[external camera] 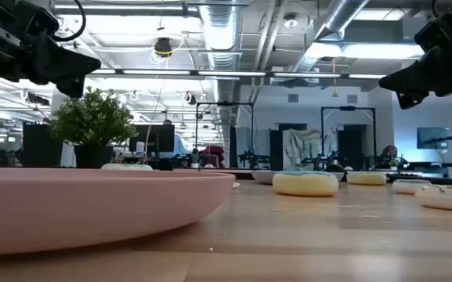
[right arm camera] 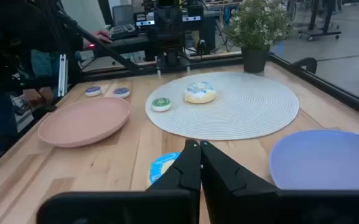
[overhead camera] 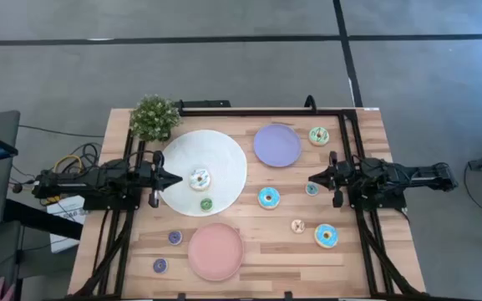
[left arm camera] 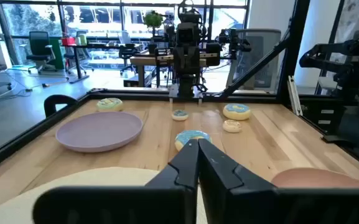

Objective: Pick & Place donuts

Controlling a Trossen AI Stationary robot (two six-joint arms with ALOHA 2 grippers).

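Note:
A sprinkled donut and a mini green one lie on the white plate. On the bare table lie a light blue donut, a pale green donut, another blue-iced donut, a mini blue, a mini beige and two mini purple ones. My left gripper is shut and raised over the white plate's left edge. My right gripper is shut and raised beside the mini blue donut.
A lilac plate sits toward the far edge and a pink plate by the near edge. A potted plant stands at the far left corner. A black frame runs along the far and right sides.

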